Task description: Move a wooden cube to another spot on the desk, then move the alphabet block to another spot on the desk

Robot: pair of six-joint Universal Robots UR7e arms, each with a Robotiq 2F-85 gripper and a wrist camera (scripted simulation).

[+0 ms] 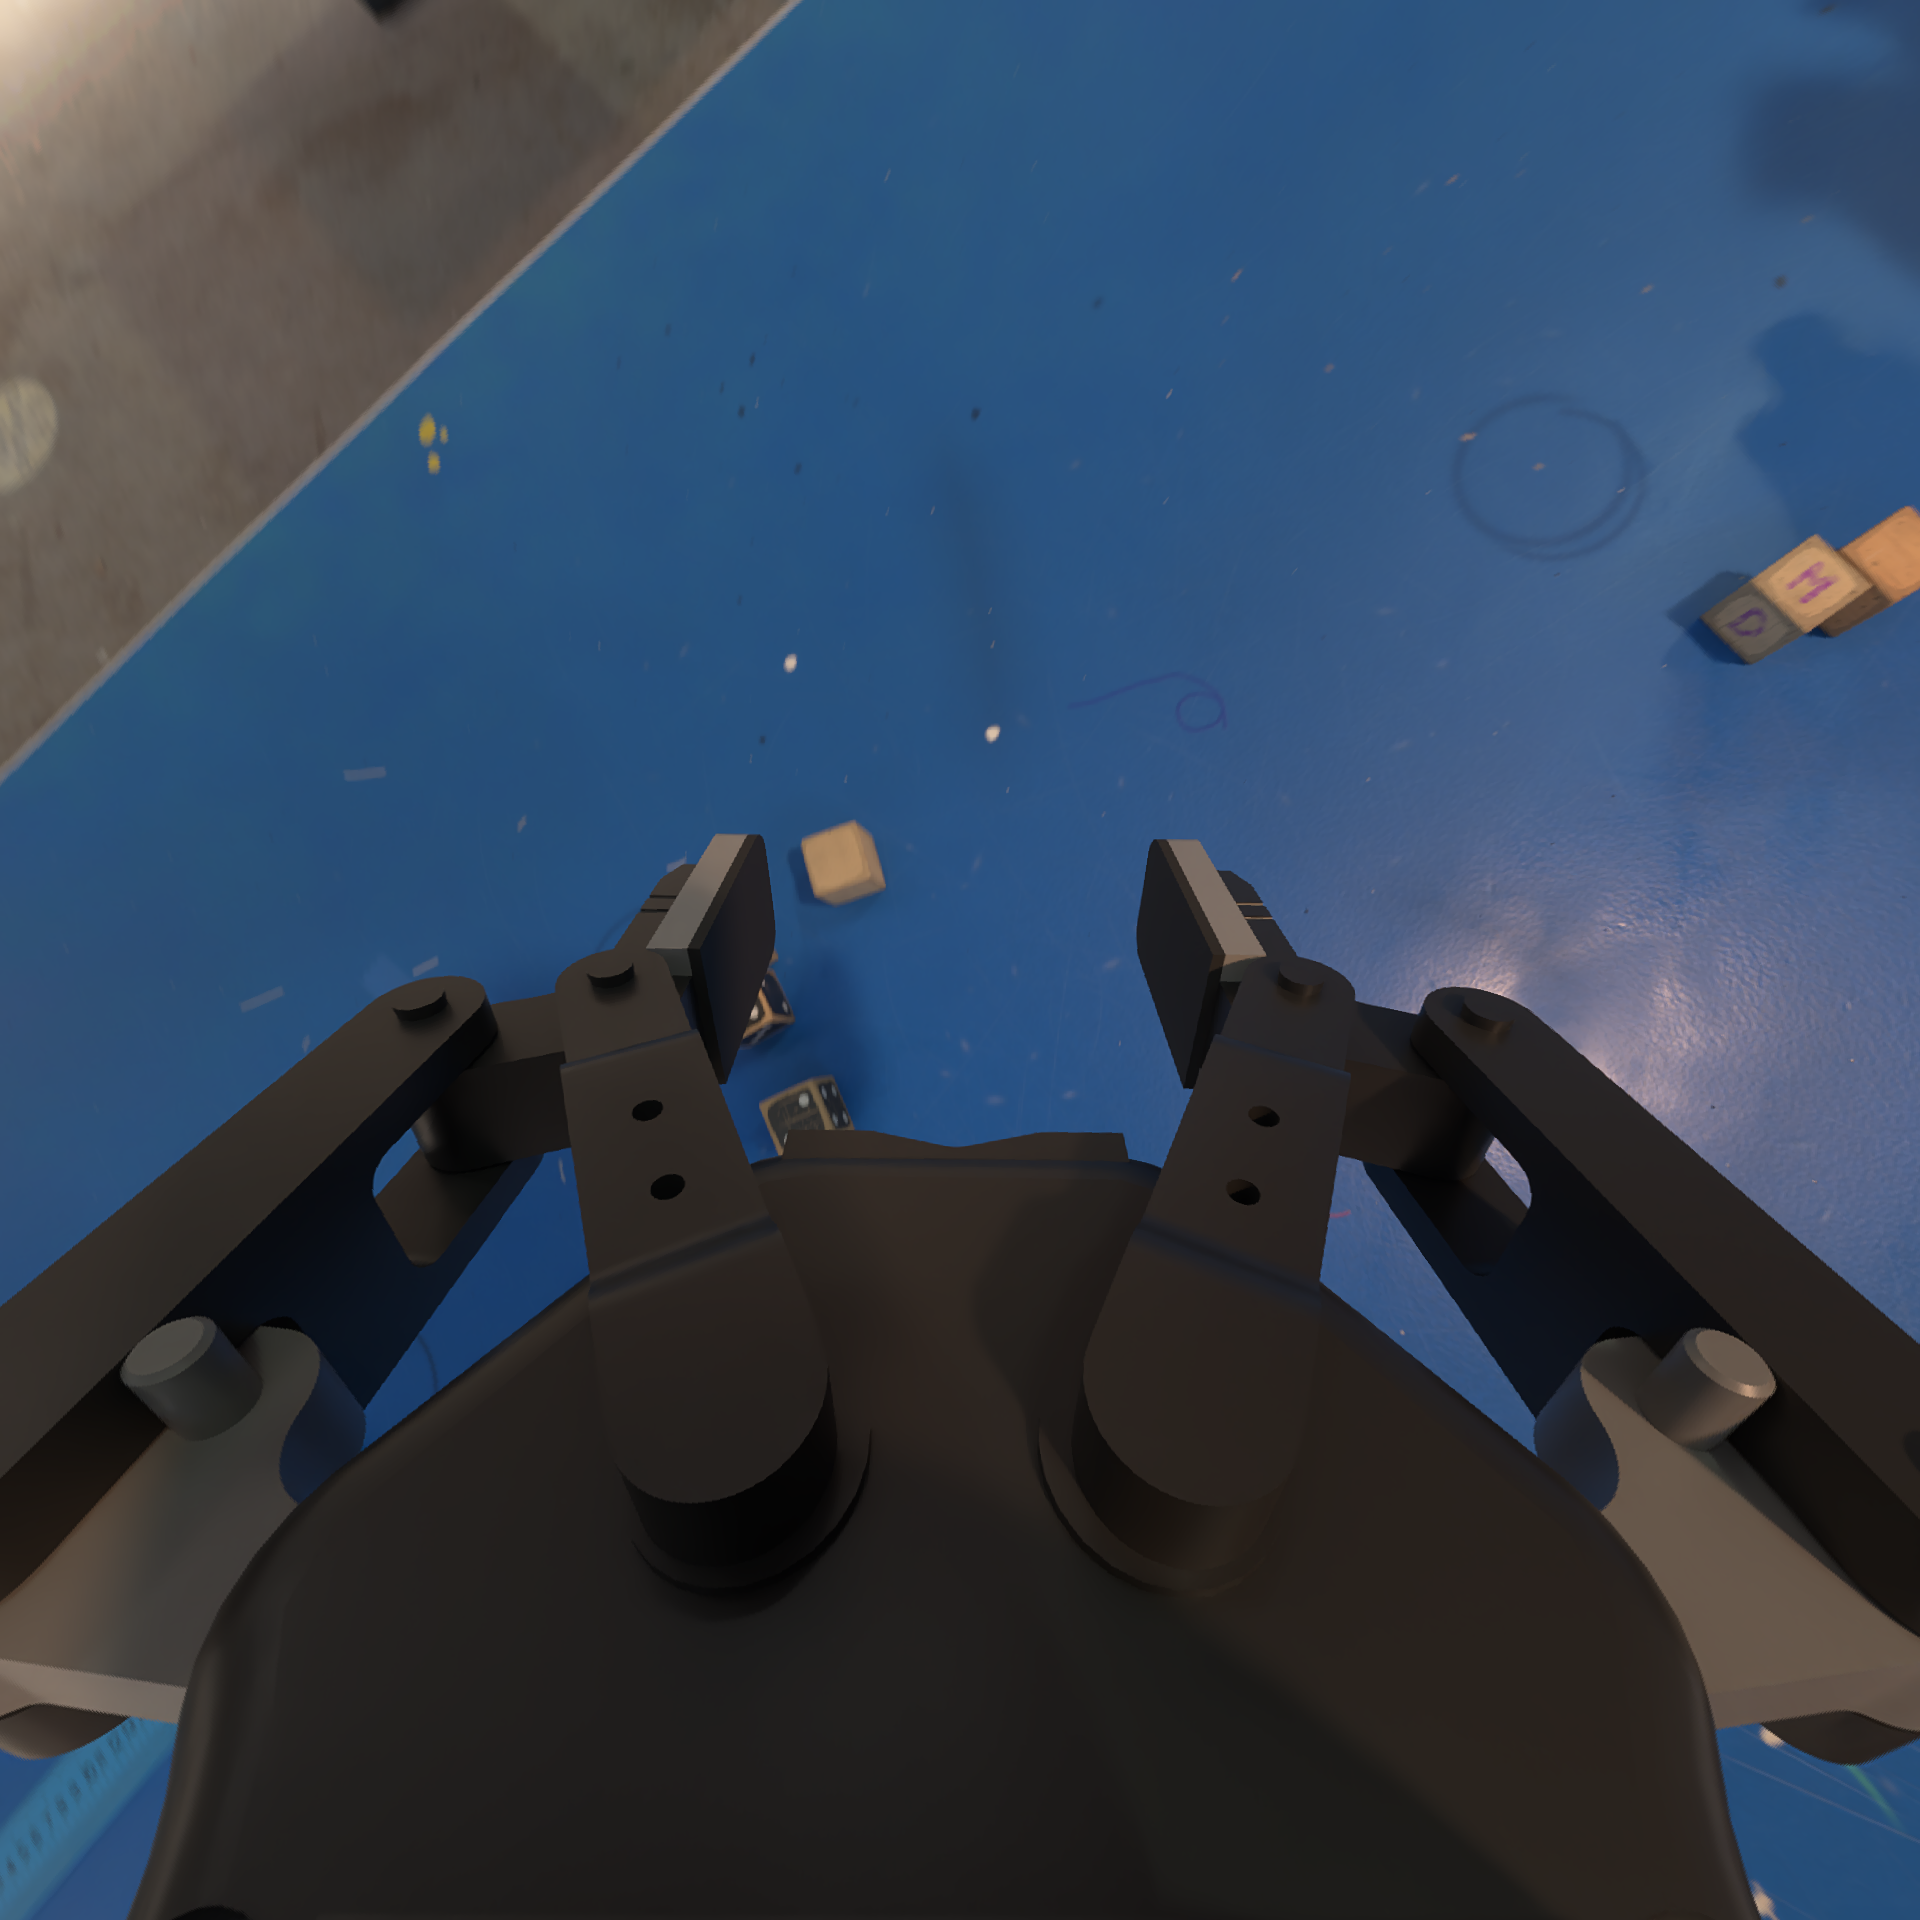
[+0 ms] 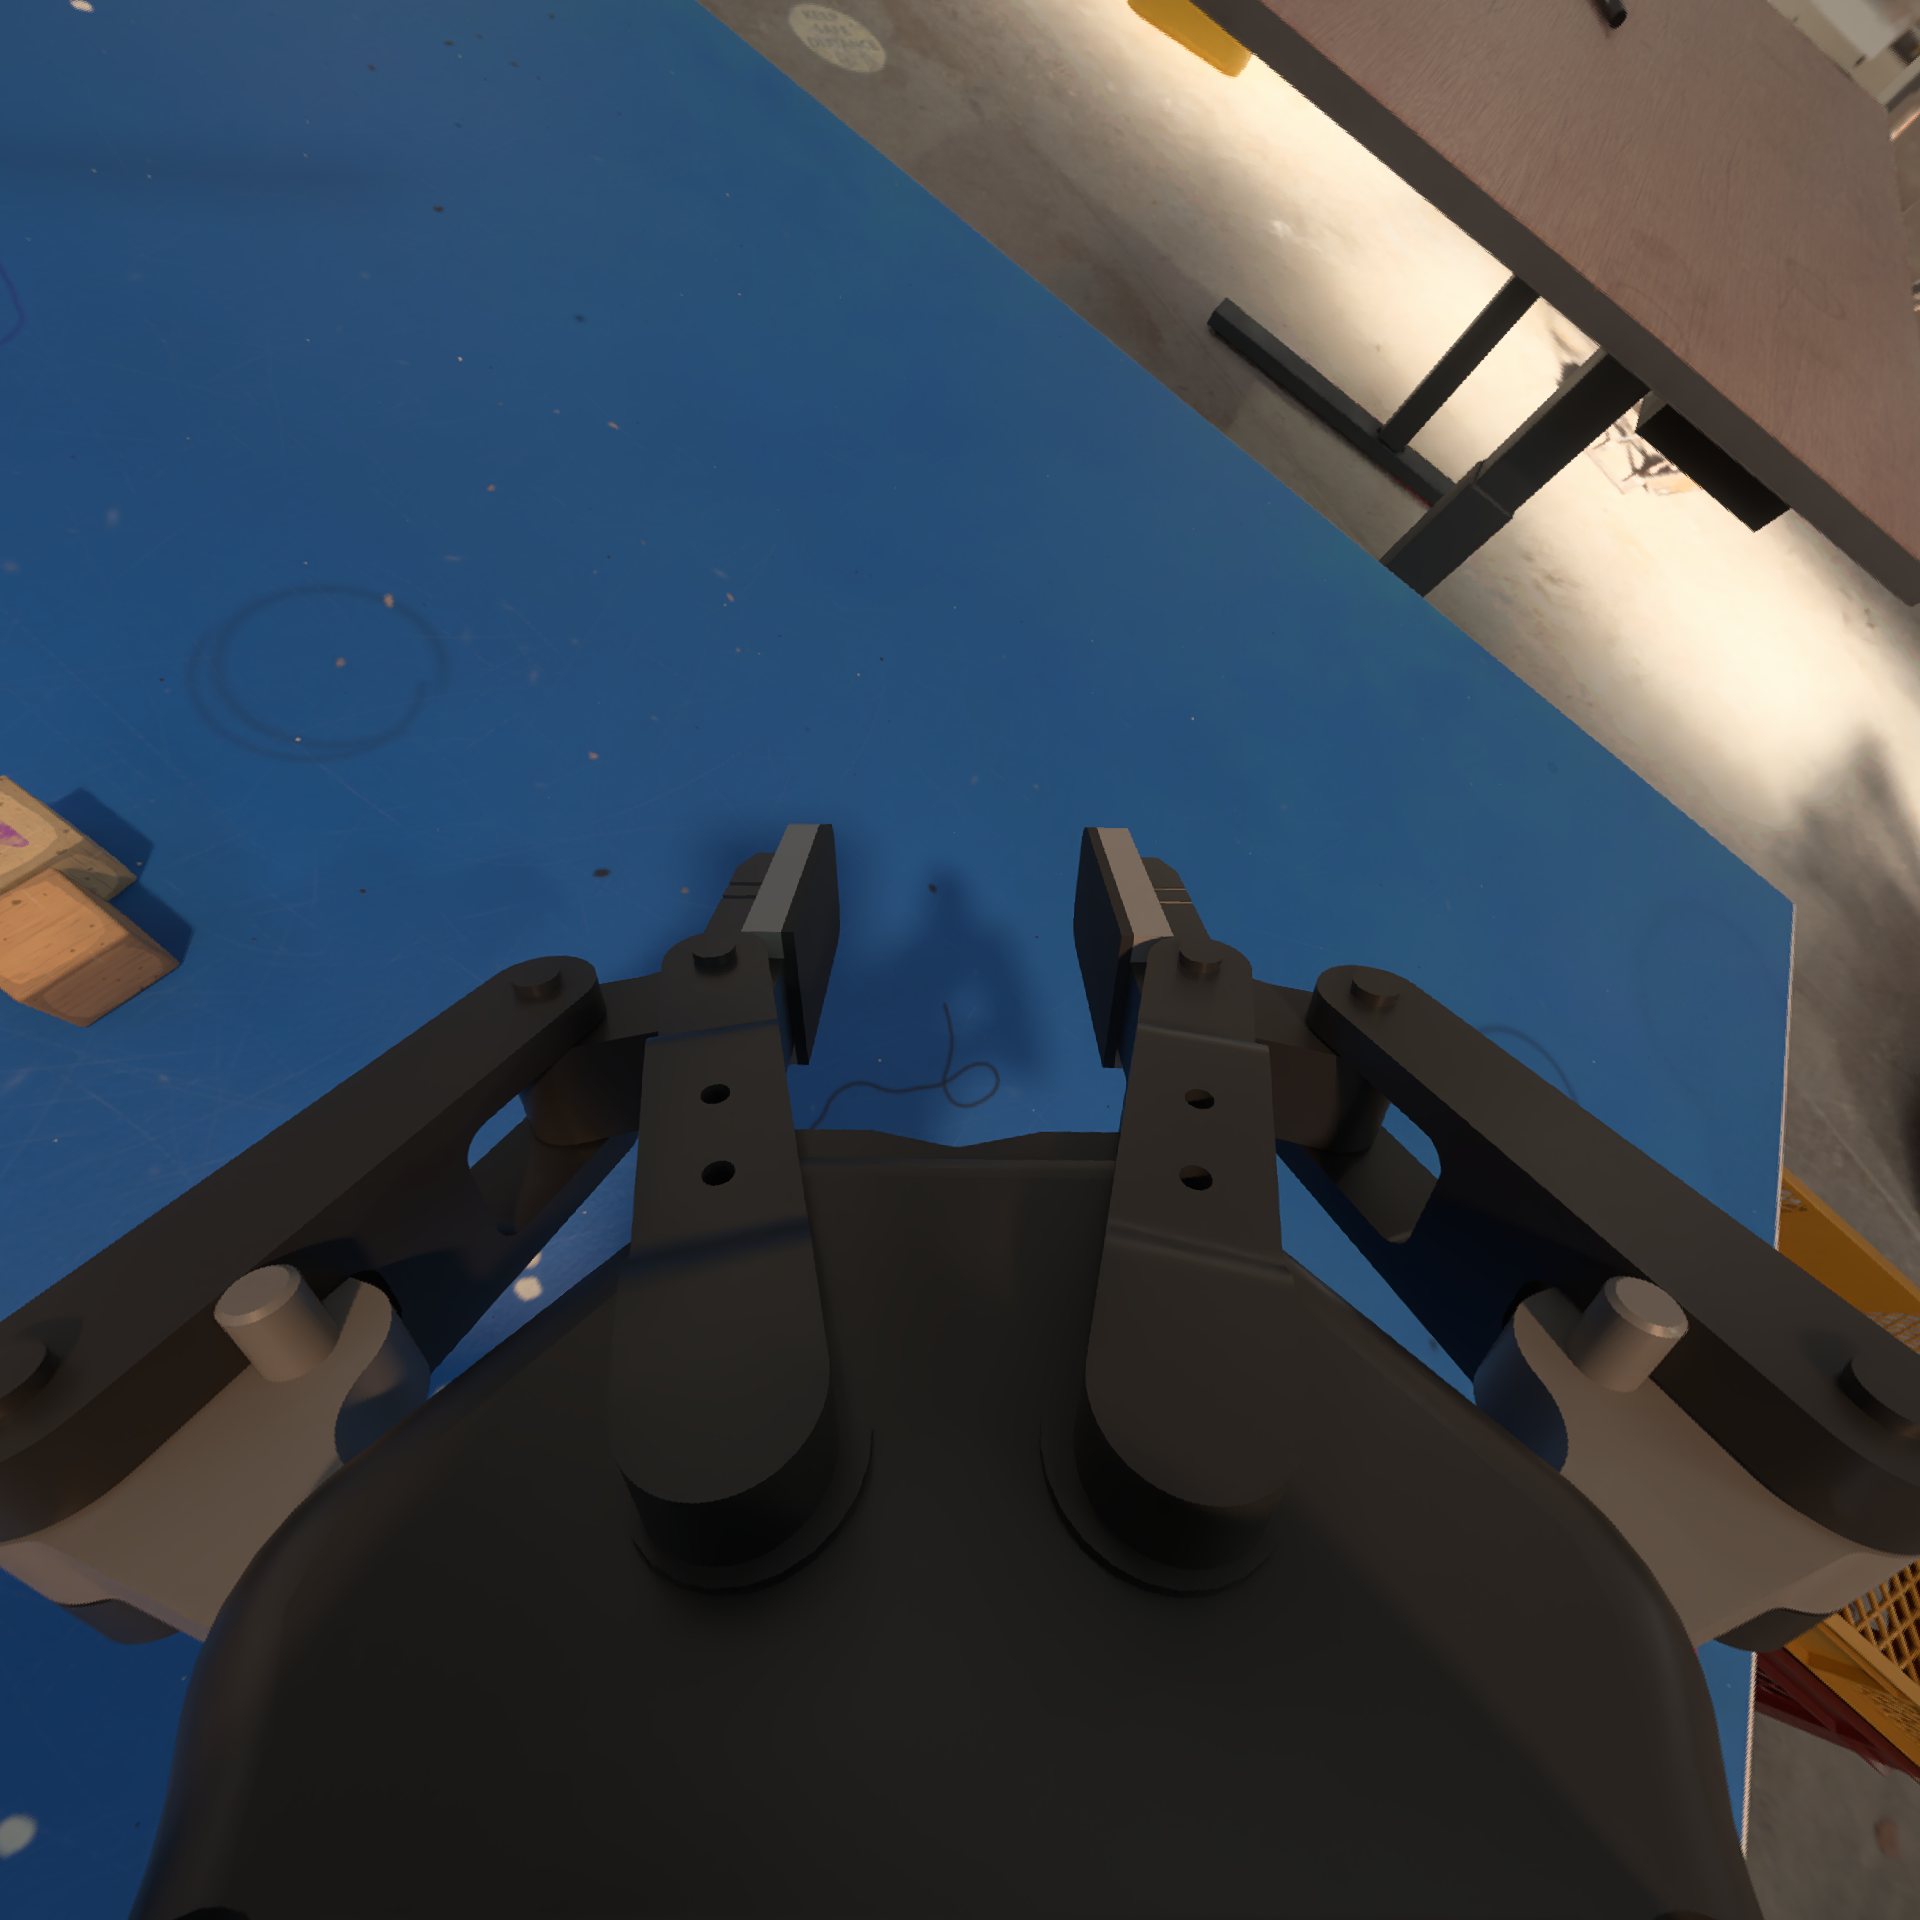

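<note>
Nothing lifted yet: left gripper (image 1: 956, 940) gaping wide above pale wooden cube (image 1: 842, 862); right gripper (image 2: 954, 940) wide, empty; alphabet block (image 1: 1813, 594) well apart from cube.

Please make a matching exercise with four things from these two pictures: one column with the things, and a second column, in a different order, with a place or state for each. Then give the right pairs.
Things
1. pale plain cube
2. lettered block
3. dark dice
4. left claw

Places or states
A. open, holds nothing, above the blue desk
B. lying just in front of the claw's base, partly hidden
C. far right of the left wrist view, side by side with other blocks
D. alone on the desk, just beyond the fingertips

Pairs: 1-D, 2-C, 3-B, 4-A
</note>
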